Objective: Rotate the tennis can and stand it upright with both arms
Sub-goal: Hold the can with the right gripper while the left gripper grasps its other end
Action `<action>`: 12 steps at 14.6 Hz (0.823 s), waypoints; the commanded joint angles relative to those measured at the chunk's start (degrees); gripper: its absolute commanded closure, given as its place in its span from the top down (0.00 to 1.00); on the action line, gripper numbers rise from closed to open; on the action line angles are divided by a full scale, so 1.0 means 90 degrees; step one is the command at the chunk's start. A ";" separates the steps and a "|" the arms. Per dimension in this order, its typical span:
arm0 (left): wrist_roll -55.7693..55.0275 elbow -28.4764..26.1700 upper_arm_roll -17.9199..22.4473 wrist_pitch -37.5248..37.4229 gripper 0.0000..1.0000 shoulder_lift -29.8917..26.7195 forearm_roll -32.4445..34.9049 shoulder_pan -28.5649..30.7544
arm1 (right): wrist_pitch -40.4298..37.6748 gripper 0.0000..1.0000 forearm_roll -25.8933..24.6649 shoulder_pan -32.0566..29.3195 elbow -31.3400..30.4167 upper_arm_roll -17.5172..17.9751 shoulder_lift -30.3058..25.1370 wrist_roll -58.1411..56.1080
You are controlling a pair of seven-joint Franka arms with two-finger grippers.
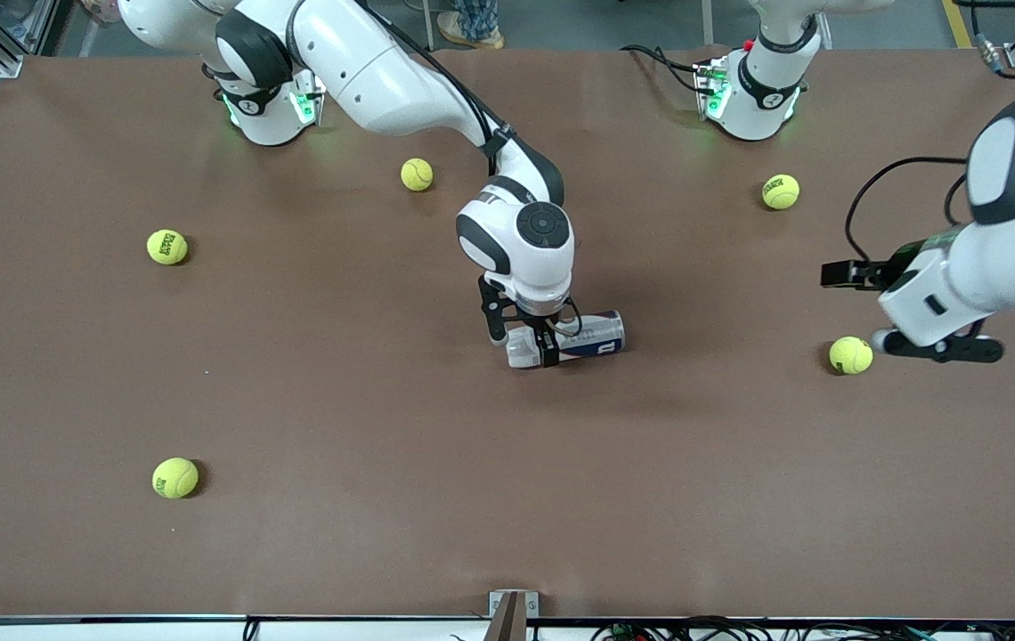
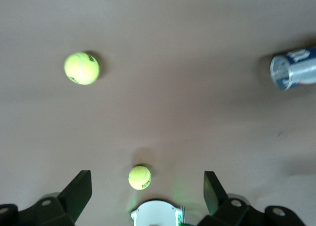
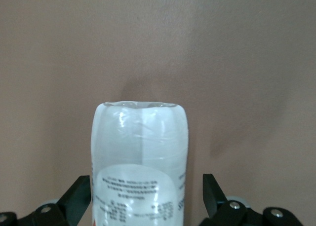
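The tennis can (image 1: 588,336) lies on its side in the middle of the brown table, white and navy label showing. My right gripper (image 1: 523,343) is down over the end of the can that points toward the right arm's end of the table. In the right wrist view the can (image 3: 140,142) lies between the open fingers (image 3: 79,199), with a gap on one side. My left gripper (image 1: 942,349) hangs open and empty over the table at the left arm's end, beside a tennis ball (image 1: 850,354). The left wrist view shows the can (image 2: 295,68) end-on, far from that gripper (image 2: 148,191).
Several more tennis balls lie loose: one (image 1: 417,174) near the right arm's base, one (image 1: 780,191) near the left arm's base, and two (image 1: 167,247) (image 1: 175,477) toward the right arm's end. The left wrist view shows two balls (image 2: 81,68) (image 2: 139,177).
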 commanded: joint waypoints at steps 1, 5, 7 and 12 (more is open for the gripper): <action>-0.0037 -0.0085 -0.0020 -0.0039 1.00 0.0181 -0.0320 -0.0088 | -0.0425 1.00 -0.0082 0.0039 0.0151 0.0020 -0.0148 -0.0004; -0.0037 -0.0357 -0.0020 0.0311 1.00 0.0308 -0.1598 0.0155 | -0.1303 1.00 -0.0043 0.0001 0.0374 0.0040 -0.0382 -0.0043; -0.0037 -0.0902 -0.0020 0.0788 1.00 0.0240 -0.2456 0.0340 | -0.1509 1.00 -0.0043 -0.0078 0.0414 0.0030 -0.0538 -0.0343; 0.0226 -0.2416 -0.0068 0.2428 1.00 0.0172 -0.4672 0.0351 | -0.1986 1.00 0.0025 -0.0799 0.0337 0.0020 -0.1123 -0.2537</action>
